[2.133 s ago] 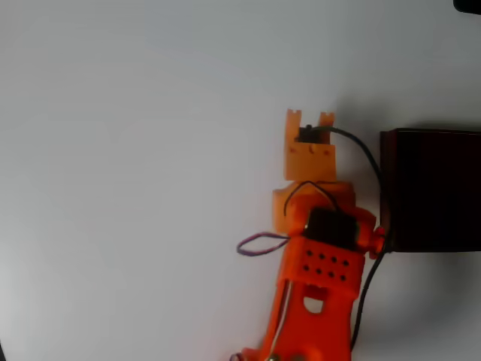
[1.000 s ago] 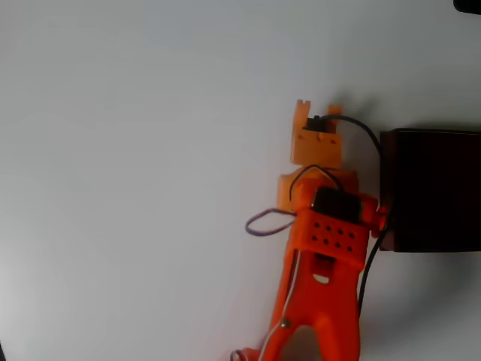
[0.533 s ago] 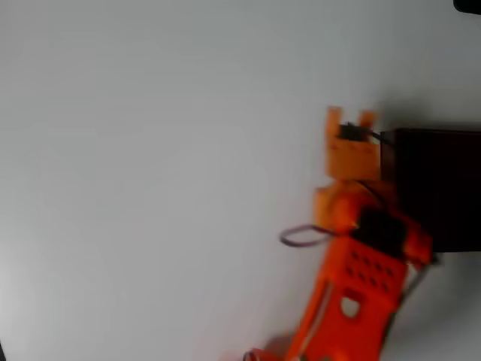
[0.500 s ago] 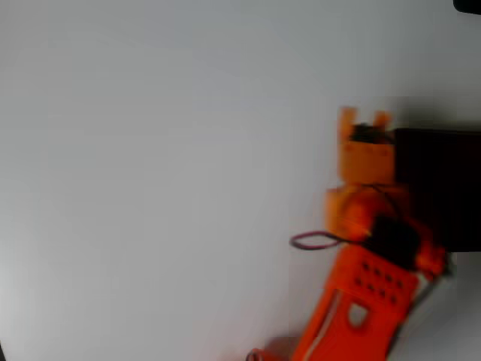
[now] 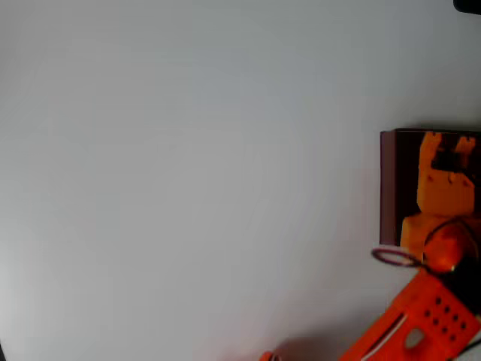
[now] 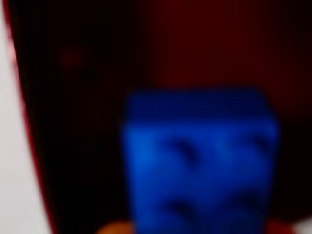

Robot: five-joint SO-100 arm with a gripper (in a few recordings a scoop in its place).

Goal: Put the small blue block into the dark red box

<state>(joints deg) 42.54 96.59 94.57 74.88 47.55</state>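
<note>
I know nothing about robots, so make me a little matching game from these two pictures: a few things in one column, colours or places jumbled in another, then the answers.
Things:
1. small blue block
2. dark red box
3. gripper
4. table

Descriptions:
A. orange, over the dark inside of the box in the overhead view
B. pale and bare, spreading left of the box
C. thin maroon walls, at the right edge of the overhead view
D. bright blue and blurred, close up in the wrist view

Pairs: 1-D, 2-C, 3-A, 4-B
</note>
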